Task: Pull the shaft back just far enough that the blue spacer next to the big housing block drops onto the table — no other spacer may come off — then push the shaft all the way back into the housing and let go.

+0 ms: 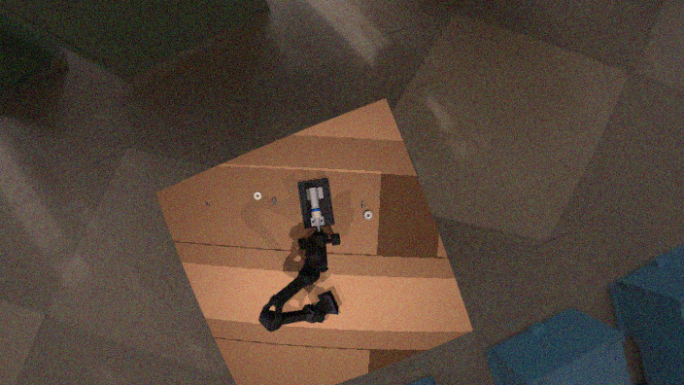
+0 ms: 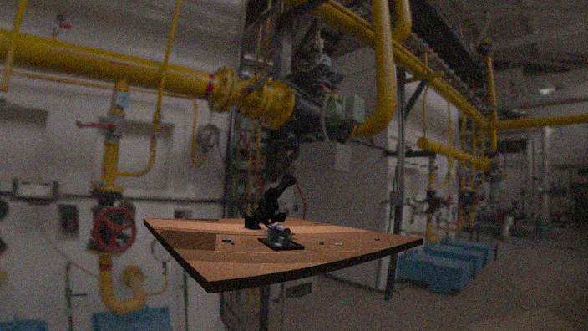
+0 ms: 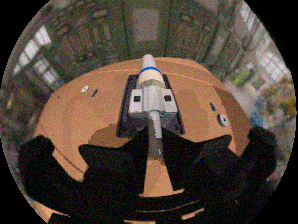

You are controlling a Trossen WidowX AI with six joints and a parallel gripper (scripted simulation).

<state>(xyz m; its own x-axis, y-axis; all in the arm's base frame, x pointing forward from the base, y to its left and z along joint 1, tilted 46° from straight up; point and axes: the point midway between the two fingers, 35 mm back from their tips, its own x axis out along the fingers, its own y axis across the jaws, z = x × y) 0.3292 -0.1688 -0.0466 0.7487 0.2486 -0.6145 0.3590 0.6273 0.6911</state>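
Note:
My gripper [image 1: 318, 230] [image 3: 152, 128] is shut on the near end of the grey shaft [image 3: 156, 122], which sticks out of the near block. That light grey block [image 1: 317, 222] [image 3: 153, 98] has two dark square holes and stands on a dark base plate [image 1: 330, 210] [image 3: 124, 119]. Beyond it, a blue spacer [image 1: 316, 210] [image 3: 149, 69] sits in line with the shaft, with a cream-white round part [image 3: 150, 77] on its near side and a grey cylinder [image 1: 314, 198] [image 3: 147, 60] on its far side. The shaft inside the parts is hidden. The far block [image 1: 320, 192] stands at the plate's far end.
A white ring [image 1: 257, 195] [image 3: 84, 89] and a small dark part [image 1: 274, 200] [image 3: 94, 93] lie left of the base plate. Another ring [image 1: 367, 215] [image 3: 223, 120] and small dark part [image 3: 214, 107] lie right. All are on the wooden table [image 1: 272, 170] [image 2: 250, 261].

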